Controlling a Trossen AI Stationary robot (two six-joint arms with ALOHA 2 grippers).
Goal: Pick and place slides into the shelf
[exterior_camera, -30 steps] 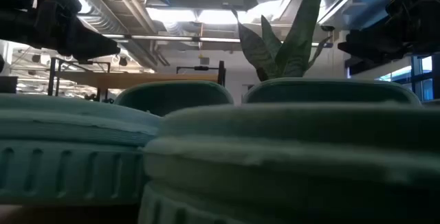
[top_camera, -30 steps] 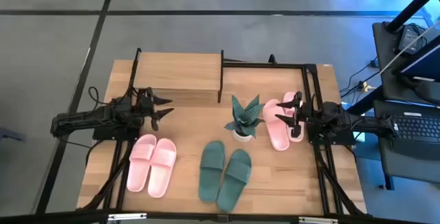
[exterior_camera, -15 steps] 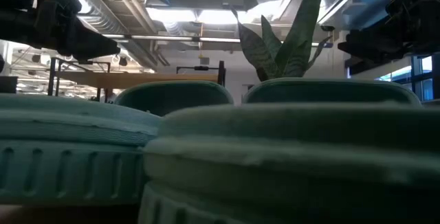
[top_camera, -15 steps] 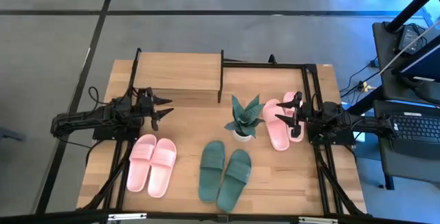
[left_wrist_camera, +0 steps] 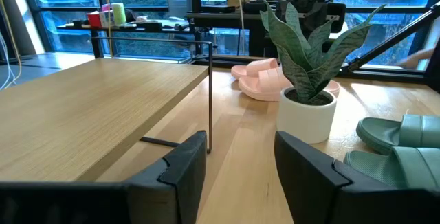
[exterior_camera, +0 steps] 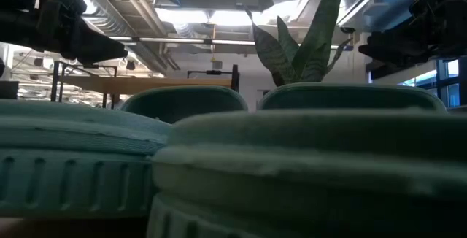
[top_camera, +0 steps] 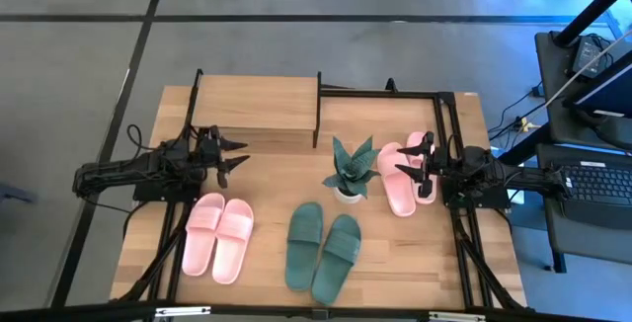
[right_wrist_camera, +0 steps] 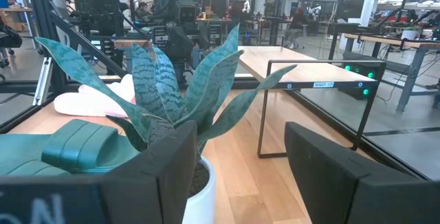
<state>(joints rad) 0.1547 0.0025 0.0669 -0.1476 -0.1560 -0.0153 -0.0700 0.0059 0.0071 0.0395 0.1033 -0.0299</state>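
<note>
My left gripper [top_camera: 240, 158], jaws spread and empty, hovers left of centre frame, just below the low shelf with pale wooden top and thin black legs [top_camera: 257, 105]. My right gripper [top_camera: 403, 160], spread wide, empty, sits over the pale pink slide pair [top_camera: 400, 182] at right. Spiky green potted plant [top_camera: 351, 168] between. Second pale pink pair [top_camera: 218, 236] lower left; dark green pair [top_camera: 323, 250] lower centre of the wooden bench [top_camera: 395, 282].

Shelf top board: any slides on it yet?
Empty. The high view shows the shelf board bare; all slides lie on the table.
</note>
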